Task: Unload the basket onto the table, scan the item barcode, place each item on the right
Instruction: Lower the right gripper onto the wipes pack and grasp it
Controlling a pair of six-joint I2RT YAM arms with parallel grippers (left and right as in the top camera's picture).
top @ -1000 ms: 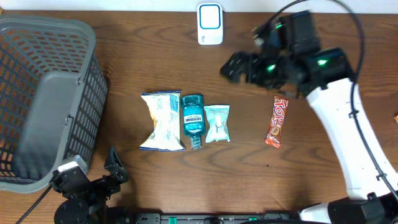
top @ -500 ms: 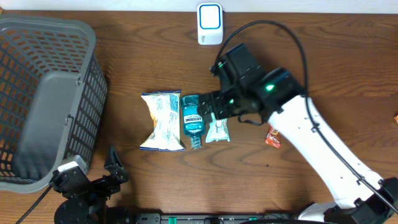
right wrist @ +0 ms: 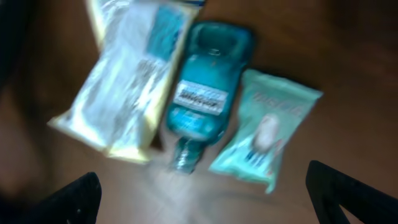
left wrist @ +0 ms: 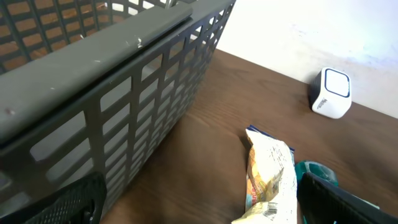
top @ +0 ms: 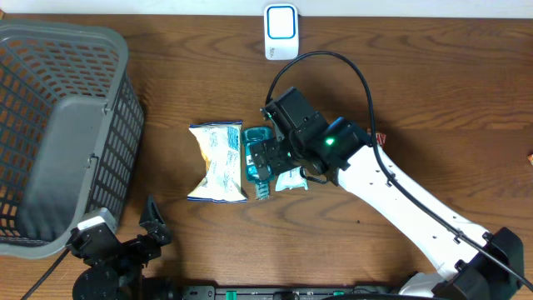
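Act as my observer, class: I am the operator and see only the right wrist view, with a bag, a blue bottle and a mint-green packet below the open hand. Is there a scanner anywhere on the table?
Observer: Probably. A small white box with a window stands at the far edge of the table, beyond the mouthwash bottle.
Operator: Is there anywhere to drop scanned items?
Observer: Yes, a grey basket sits at the table's left end, left of the chip bag.
Operator: Where is the other arm?
Observer: The left hand hangs open by the basket's near corner, holding nothing.
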